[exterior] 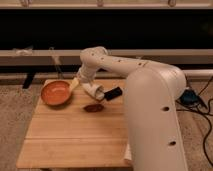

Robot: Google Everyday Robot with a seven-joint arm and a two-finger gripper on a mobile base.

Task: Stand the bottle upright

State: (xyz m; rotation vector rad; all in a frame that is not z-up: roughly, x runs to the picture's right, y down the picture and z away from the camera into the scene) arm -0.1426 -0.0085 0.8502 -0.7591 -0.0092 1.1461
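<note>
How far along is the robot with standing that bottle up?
Nothing looks done: the bottle lies slanted beside the orange bowl, not upright. In hand: the gripper is open well above the table, near the back edge; nothing is held. Left: grasping, tipping it upright, releasing.
</note>
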